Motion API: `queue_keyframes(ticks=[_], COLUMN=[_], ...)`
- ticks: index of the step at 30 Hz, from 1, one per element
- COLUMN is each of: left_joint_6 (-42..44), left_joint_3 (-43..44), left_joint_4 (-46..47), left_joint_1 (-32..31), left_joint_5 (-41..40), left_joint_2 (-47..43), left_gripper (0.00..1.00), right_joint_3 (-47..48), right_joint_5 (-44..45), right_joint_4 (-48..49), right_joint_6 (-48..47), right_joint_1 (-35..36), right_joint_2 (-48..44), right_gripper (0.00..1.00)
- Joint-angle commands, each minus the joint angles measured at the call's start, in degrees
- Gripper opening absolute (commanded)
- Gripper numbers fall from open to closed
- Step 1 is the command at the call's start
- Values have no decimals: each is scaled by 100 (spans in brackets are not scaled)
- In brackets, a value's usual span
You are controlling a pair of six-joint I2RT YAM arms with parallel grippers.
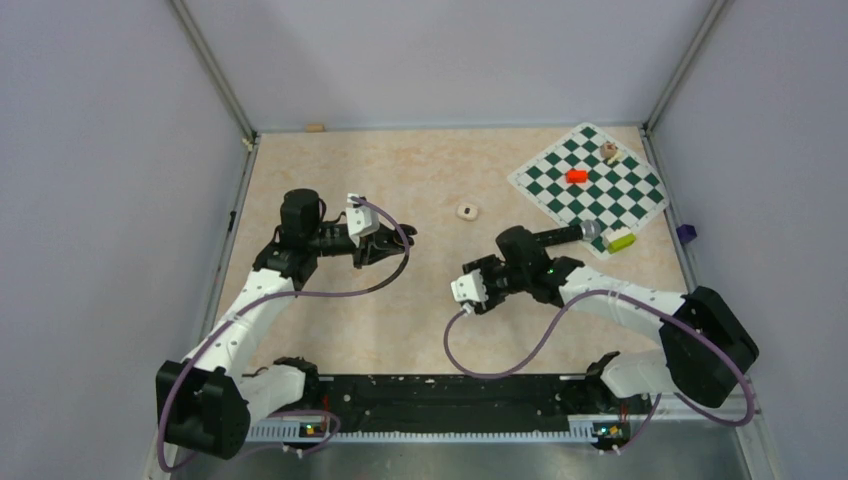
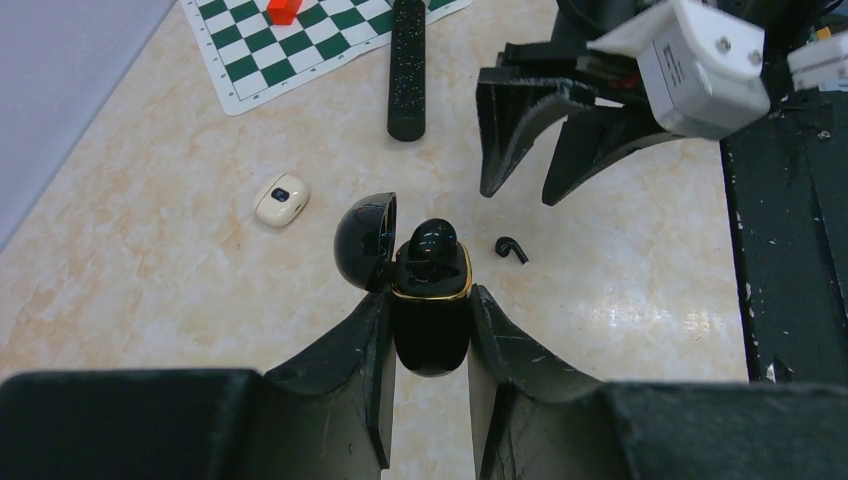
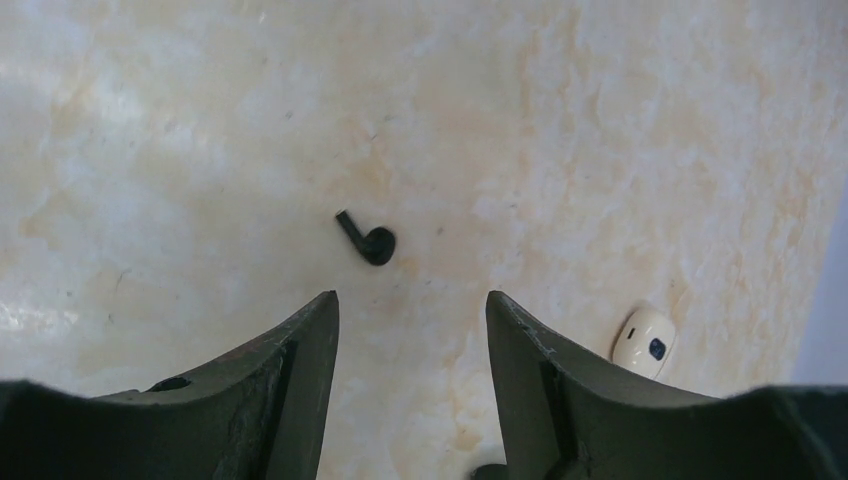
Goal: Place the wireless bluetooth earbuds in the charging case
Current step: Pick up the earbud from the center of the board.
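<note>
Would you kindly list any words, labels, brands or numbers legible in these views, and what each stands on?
No text is legible in any view.
White camera housing on the right wrist: small dark print on its side, too small and blurred to read.
Glossy black charging case: no marking shows.
Green-and-white checkered mat: no letters or numbers show.

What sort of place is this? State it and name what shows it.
Probably a robotics lab test cell, not a home: a left arm and right arm bolted to a black rail at the table's near edge, plain panel walls enclosing the tabletop, and stray props like a chessboard mat.
</note>
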Motion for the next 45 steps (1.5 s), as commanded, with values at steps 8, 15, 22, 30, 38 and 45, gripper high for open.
queue_keyframes(ticks=[8,15,22,30,38,45], left_joint_6=[-19,9,29,38,46,65], left_joint_3=[25,19,-21,-4,-8,-21], left_joint_4=[221,215,218,228,226,231], left_joint_1=[16,16,16,16,16,16], left_joint_5=[131,141,141,164,146,139], left_joint_2=[-176,-180,-228,-160,-142,-143], left_gripper=[0,0,0,0,0,0], right_joint_3=[-893,-994,-848,-528,108,342], right_joint_5=[496,815,1573,1582,1394,1937], right_joint_4=[1715,1978,2611,2636,2072,2192], right_joint_6=[-1120,-1048,-635,186,1397,1864], right_joint_1=[66,515,794,817,817,812], right_joint_2=[473,785,1342,1498,1628,1726], right_gripper=[53,60,60,60,59,57])
